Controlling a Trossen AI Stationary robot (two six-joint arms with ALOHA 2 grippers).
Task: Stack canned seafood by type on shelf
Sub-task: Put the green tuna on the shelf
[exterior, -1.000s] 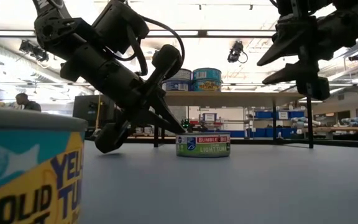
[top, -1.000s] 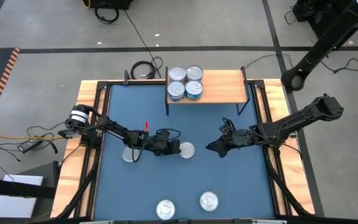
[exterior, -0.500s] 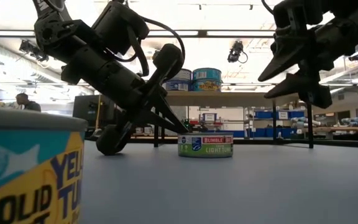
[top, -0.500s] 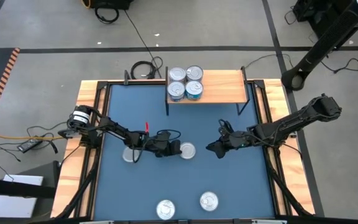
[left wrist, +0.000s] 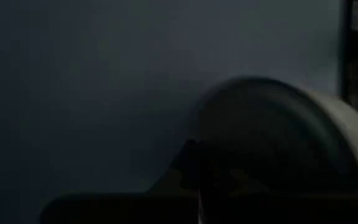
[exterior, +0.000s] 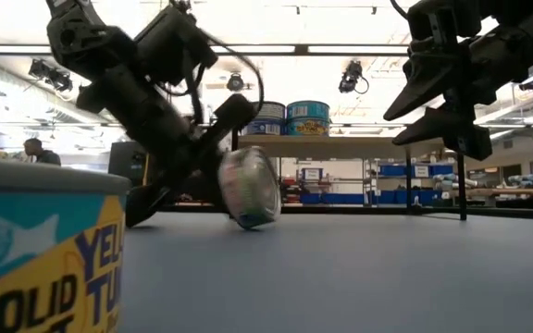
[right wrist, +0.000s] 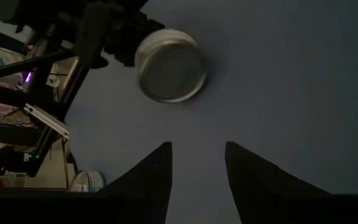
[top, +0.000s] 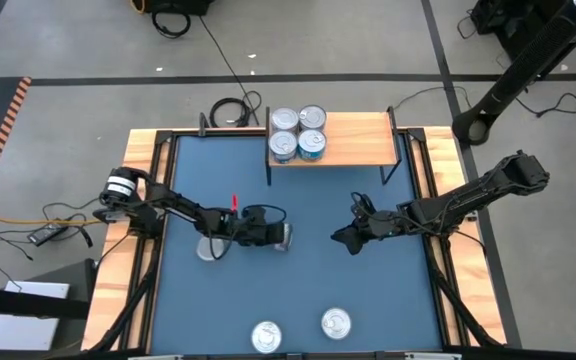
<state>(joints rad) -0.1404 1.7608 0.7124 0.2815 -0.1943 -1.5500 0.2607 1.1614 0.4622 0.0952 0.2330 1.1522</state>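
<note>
Flat round silver-lidded tuna tin (exterior: 251, 188), earlier flat on blue table (top: 368, 300), now tipped on edge, leaning against shut left gripper (top: 276, 236) at table centre. Right gripper (top: 340, 238) hovers just beside it, fingers parted, empty. Light-wood shelf (top: 358, 140) at far edge carries four tins (top: 298, 133).

table top (top: 368, 290): matt blue, smooth
table edging (top: 143, 160): pale bare wood
shelf (top: 358, 140): light wood board on thin black metal legs
cans on shelf (top: 298, 132): shiny silver metal lids, glossy printed labels
arms (top: 468, 200): dark, matt
</note>
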